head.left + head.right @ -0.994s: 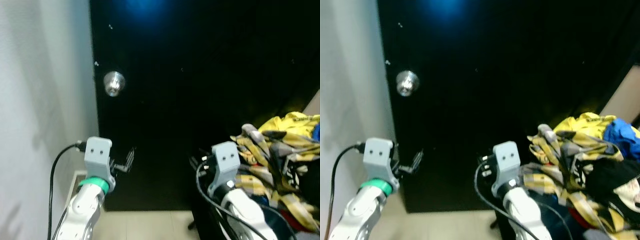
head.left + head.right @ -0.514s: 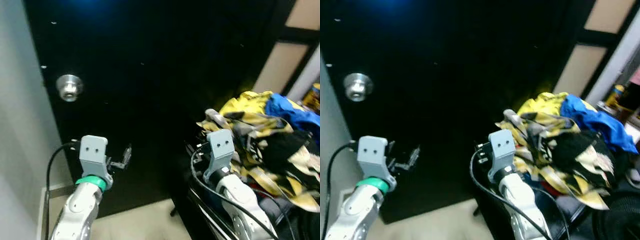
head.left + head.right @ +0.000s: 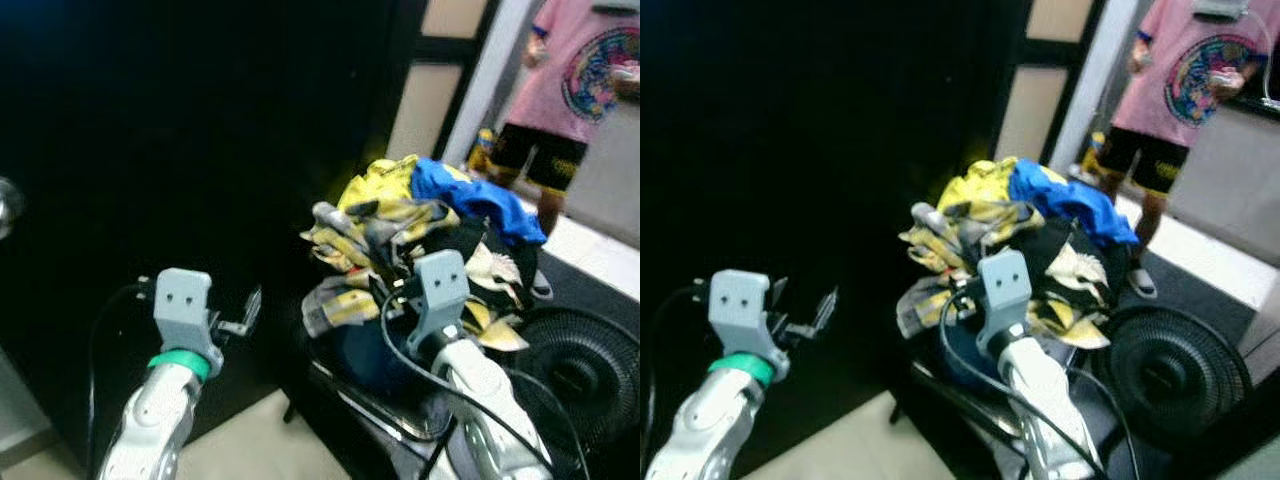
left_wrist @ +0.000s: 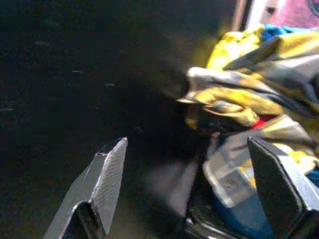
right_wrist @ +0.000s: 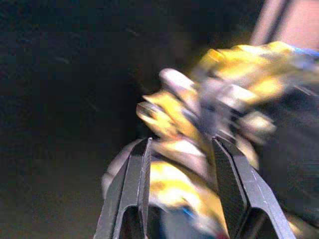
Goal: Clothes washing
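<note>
**Heaped laundry beside the dark door**

The pile of clothes (image 3: 420,245) sits heaped in a dark basket (image 3: 375,395), just to the right of the black door (image 3: 190,150). Yellow-and-grey plaid cloth makes up most of the heap, a blue garment (image 3: 470,200) lies over its top on the side away from the door, and black and cream pieces hang down its far side.

The right gripper (image 5: 182,186) is short of the pile, on its near side. In the right wrist view its two black fingers (image 5: 132,189) stand a moderate way apart with plaid cloth showing between them; the picture is blurred, but they do not have hold of any cloth.

The left gripper (image 4: 192,186) hovers between the door and the pile, pointed toward the heap's door-side edge. Its fingers (image 4: 107,179) are spread wide and hold nothing.

A round black fan (image 3: 575,370) lies on the floor to the right of the pile, close to the basket. Beyond the pile, farther from the door, stands a person (image 3: 570,90) in a pink printed shirt and dark shorts. Pale floor (image 3: 250,450) shows below the door, near the left arm.
</note>
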Controlling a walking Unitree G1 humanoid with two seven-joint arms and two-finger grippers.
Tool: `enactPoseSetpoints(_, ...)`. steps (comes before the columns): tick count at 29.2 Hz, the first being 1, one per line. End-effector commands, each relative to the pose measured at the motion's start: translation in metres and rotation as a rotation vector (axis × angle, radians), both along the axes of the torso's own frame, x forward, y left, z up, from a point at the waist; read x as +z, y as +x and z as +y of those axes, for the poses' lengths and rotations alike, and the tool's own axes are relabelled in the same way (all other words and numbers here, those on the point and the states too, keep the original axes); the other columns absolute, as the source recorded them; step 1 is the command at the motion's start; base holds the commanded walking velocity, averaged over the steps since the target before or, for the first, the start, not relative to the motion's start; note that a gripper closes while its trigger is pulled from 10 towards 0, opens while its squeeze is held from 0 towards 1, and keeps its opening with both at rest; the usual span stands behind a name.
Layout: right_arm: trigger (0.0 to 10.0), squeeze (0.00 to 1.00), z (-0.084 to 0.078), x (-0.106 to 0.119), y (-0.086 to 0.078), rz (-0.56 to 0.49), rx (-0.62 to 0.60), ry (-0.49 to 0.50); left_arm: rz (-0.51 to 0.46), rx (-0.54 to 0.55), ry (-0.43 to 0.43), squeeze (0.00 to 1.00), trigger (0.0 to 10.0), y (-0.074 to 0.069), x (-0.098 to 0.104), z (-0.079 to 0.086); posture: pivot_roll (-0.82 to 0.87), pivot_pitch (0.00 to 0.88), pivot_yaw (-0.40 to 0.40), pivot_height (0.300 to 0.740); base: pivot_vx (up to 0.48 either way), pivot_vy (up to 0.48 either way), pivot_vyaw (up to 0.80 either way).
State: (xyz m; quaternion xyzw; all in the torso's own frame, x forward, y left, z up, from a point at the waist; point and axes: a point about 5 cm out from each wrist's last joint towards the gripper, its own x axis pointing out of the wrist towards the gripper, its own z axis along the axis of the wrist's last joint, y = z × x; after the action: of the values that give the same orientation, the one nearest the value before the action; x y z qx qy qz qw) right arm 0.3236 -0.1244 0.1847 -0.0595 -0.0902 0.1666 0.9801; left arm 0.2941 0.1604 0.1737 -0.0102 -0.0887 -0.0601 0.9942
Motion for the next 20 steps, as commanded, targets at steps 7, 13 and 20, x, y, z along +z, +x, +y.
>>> enactPoseSetpoints(7,10.0,0.0,-0.004,0.005,0.004,-0.007,-0.017,0.004,-0.015,-0.017,-0.029,0.0,10.0,0.0,0.003,-0.004,0.07,0.012,-0.013,0.74,0.0,0.0,-0.8)
enactPoseSetpoints(13,10.0,0.0,-0.002,0.01,0.007,-0.019,-0.005,0.016,-0.021,-0.013,-0.034,0.0,10.0,0.0,0.004,-0.004,0.07,0.015,-0.015,0.74,0.0,0.0,-0.8)
enactPoseSetpoints(20,10.0,0.0,0.006,0.019,0.009,-0.033,0.052,0.045,-0.061,-0.01,-0.043,0.0,10.0,-0.001,0.011,-0.004,0.08,0.019,-0.021,0.74,0.0,0.0,-0.23)
